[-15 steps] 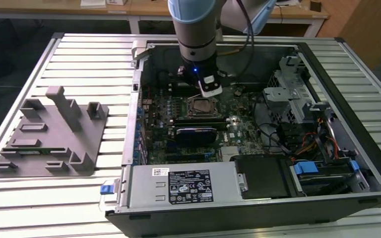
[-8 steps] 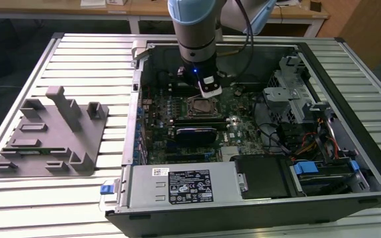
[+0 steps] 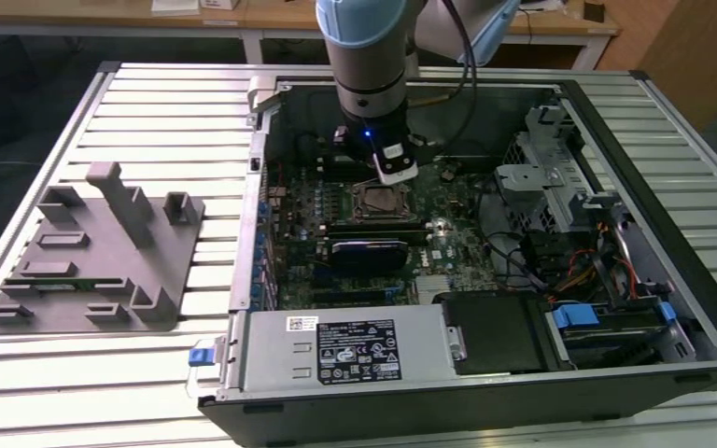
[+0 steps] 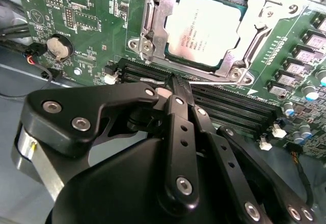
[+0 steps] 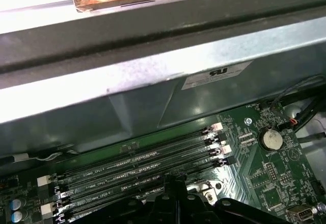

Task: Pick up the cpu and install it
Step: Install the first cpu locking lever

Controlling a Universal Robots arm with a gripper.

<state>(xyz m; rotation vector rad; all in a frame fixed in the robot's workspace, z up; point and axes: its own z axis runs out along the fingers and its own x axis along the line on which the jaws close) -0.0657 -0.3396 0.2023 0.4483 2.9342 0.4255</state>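
Pincer above the memory slots, cpu seated in its socket

In the second wrist view the black pincer (image 4: 178,89) has its fingers pressed together, holding nothing, over the long dark memory slots (image 4: 229,104). Just beside them the cpu (image 4: 206,28), flat, square, matte silver with small grey print, lies inside the metal socket frame (image 4: 153,25). The open computer case (image 3: 657,140) has steel walls close around the green board, on a ribbed worktop (image 3: 147,121).
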